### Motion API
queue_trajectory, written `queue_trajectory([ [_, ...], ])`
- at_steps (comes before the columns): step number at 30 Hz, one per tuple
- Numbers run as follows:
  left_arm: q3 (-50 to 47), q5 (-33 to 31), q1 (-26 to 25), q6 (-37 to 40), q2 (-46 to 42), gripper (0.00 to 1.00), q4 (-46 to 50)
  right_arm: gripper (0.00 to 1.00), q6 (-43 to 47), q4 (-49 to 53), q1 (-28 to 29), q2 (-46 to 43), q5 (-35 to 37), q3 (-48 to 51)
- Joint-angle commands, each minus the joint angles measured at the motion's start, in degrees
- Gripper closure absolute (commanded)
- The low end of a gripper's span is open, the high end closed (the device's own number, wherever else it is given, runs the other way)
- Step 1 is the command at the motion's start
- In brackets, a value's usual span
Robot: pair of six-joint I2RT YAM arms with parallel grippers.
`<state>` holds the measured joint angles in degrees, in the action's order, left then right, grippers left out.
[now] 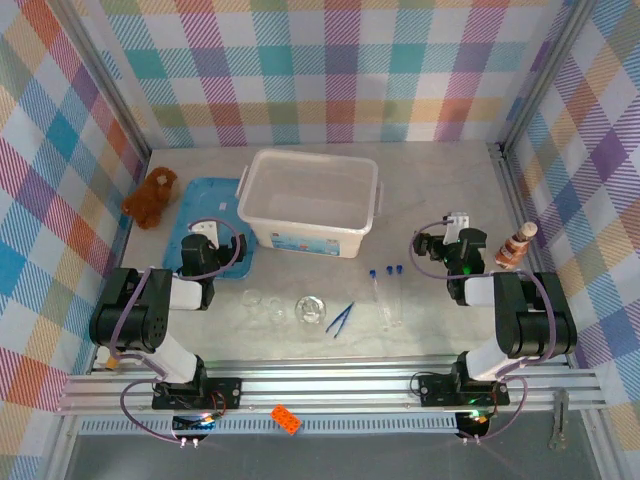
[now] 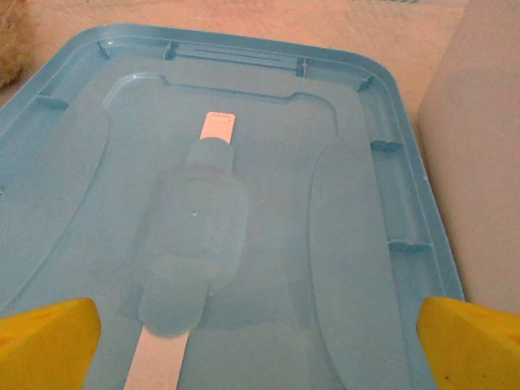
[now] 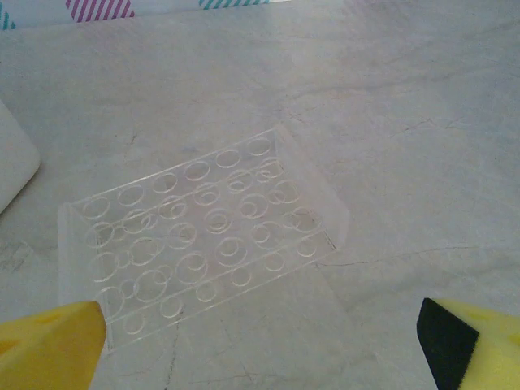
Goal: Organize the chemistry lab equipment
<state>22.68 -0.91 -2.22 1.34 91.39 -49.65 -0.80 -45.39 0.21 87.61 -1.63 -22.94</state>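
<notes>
"Top external view first: how do the arms sit?"

"Both are folded alike. Each upper link leans outward from its base at the near rail and bends at the elbow. The forearm then comes back inward, with the wrist pointing away from the bases. The left gripper hangs over the near part of a blue lid. The right gripper hangs over the table, just inside a brown-and-white striped figure."

"And the fingers?"

"On the left wrist camera the yellow fingertips sit at the two bottom corners, spread wide above the lid and gripping nothing. The right wrist camera shows that gripper spread just as wide. One yellow tip is at each lower corner, and a clear test tube rack lies flat on the table ahead of them."

"Where is the lab equipment?"

"It's on the table in front of a white bin, between the two arms and apart from both grippers. The petri dishes lie to the left. The blue tweezers lie slanted just right of the largest dish. The test tubes lie side by side further right, blue caps toward the bin."

"Anything else?"

"A brown plush toy sits just beside the lid's left edge."
</notes>
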Motion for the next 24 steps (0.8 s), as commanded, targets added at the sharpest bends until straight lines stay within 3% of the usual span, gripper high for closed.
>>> queue_trajectory([
  [1,0.75,0.29,-0.35,0.87,-0.34,0.00,-0.80,0.01,0.45,-0.62,-0.21,0.18,-0.98,-1.14],
  [24,0.75,-0.16,-0.60,1.06,-0.39,0.00,-0.80,0.01,0.19,-0.64,-0.30,0.17,-1.34,-1.22],
])
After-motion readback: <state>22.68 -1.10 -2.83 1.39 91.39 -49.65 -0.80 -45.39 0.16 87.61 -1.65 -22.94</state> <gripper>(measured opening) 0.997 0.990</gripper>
